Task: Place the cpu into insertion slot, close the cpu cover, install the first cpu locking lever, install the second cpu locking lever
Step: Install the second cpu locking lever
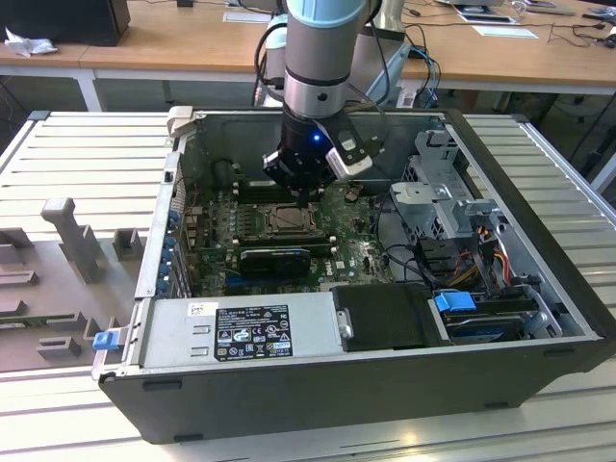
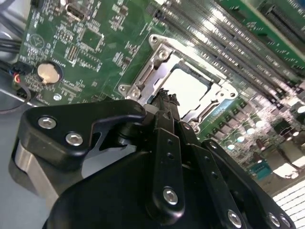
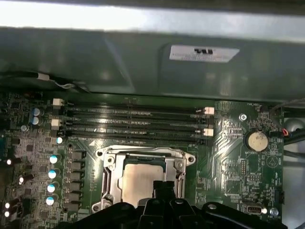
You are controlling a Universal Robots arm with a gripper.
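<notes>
Here the arm reaches down into the open computer case [image 1: 539,318], with the gripper [image 1: 306,197] hanging just above the insertion slot [image 1: 286,219] near the middle of the green motherboard [image 1: 361,252] in the exterior view. In the second wrist view the gripper [image 2: 166,99] has its black fingers [image 2: 167,112] drawn together into one narrow tip with nothing between them, and that tip sits over the near edge of the socket. In the first wrist view the fingertips [image 3: 164,187] overlap the 5 o'clock edge of the chip as that picture frames it.

The cpu [image 3: 143,179] already lies flat in the socket, its pale metal face showing through the square window of the cpu cover [image 3: 110,177]. The silvery cover [image 2: 152,71] lies down around the chip [image 2: 188,86] rather than standing open. Whether the locking levers are latched I cannot tell.

Long black memory slots [image 3: 133,121] run beside the socket, between it and the case wall. A round coin battery [image 3: 257,140] sits on the board at about 2 o'clock from the socket in the first wrist view. In the exterior view, the power supply with its label [image 1: 252,332] lies at 6 o'clock from the socket, and a blue clip [image 1: 454,301] at about 4 o'clock.
</notes>
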